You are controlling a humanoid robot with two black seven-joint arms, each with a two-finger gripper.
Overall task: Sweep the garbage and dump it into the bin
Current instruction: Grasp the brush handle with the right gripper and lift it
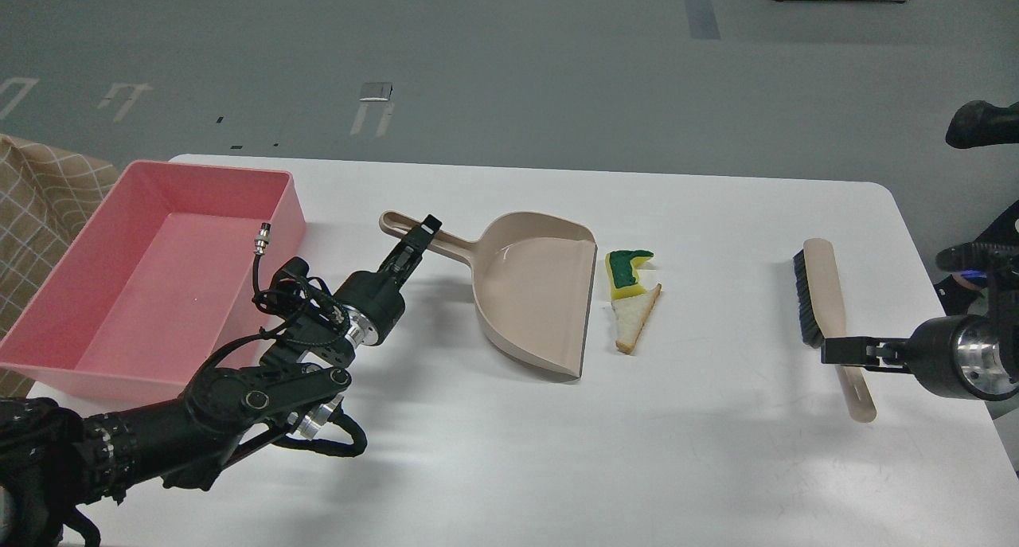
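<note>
The garbage lies together on the white table: a yellow sponge piece with a green top and a triangular bread slice, just right of the beige dustpan's open edge. My left gripper is closed around the dustpan's handle. The pink bin stands at the far left, empty. A beige brush with black bristles lies at the right. My right gripper is over the brush handle, seen side-on; I cannot tell its fingers apart.
A checked tan cloth lies left of the bin. The table's right edge is close to the brush. The grey floor lies beyond the table's far edge.
</note>
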